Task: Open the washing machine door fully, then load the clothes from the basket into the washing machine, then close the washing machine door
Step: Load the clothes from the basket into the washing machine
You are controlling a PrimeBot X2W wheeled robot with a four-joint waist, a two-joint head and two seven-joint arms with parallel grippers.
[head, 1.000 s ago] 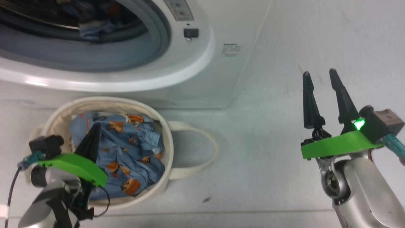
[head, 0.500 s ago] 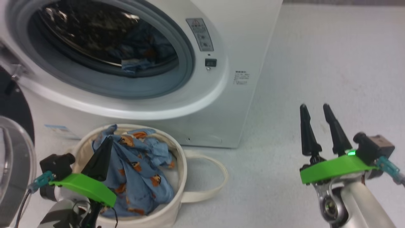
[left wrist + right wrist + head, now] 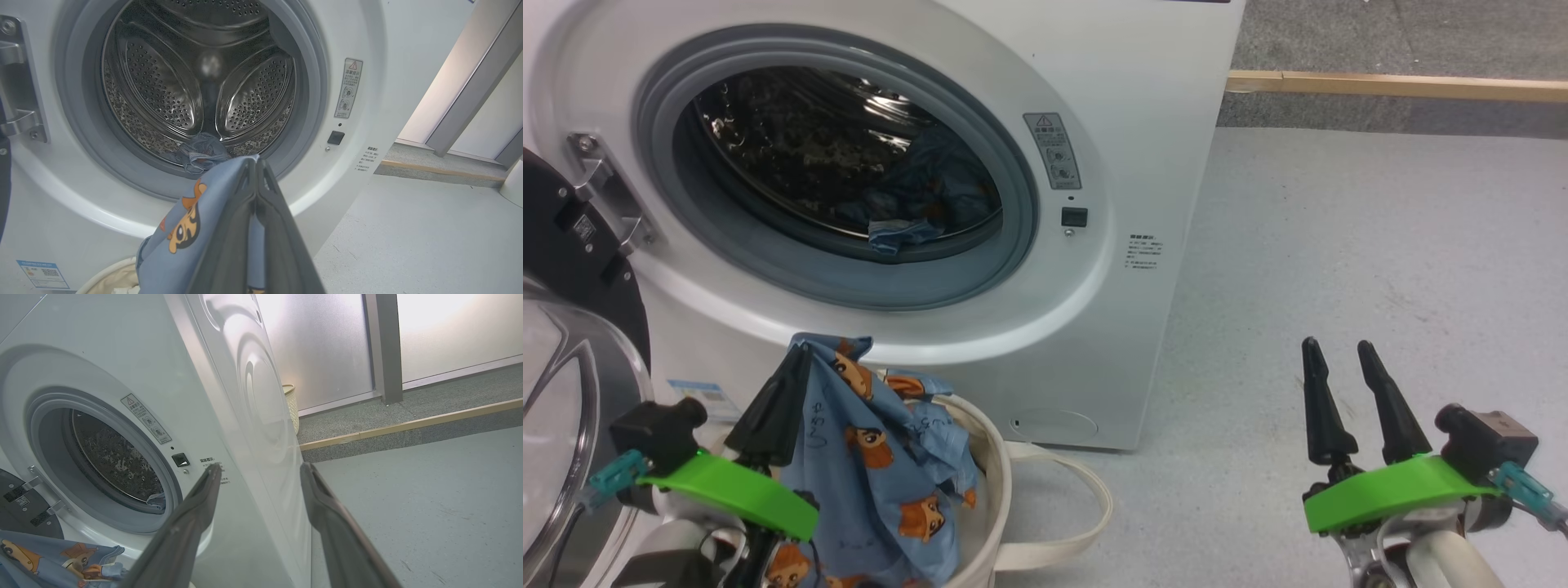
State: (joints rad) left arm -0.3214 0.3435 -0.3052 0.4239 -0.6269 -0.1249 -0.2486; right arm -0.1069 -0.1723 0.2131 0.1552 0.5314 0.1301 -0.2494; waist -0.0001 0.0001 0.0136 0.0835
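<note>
at the far left of my head view the washing machine door [image 3: 556, 278] stands swung open, with its black rim up top and the clear glass bowl bulging below. just beside it, my left gripper [image 3: 799, 355] has its two dark fingers pinched together on the clothes [image 3: 882, 482] — the light blue fabric with the orange-brown faces is caught at the fingertips and hangs from there down into the basket [image 3: 999, 490]. the basket sits on the floor [image 3: 1339, 229] just in front of the washing machine [image 3: 1160, 122]. in my left wrist view the pinched cloth drapes over the left side of the fingers, and the machine's open mouth is straight beyond. inside, the perforated steel drum [image 3: 792, 147] holds another blue piece [image 3: 903, 224], low down near the grey rubber ring [image 3: 1019, 220]. one loop handle [image 3: 1104, 502] of the basket lies out to the right. far over on the right, my right gripper [image 3: 1337, 347] hovers above the floor with its fingers spread wide and nothing between them — well apart from machine and basket.
</note>
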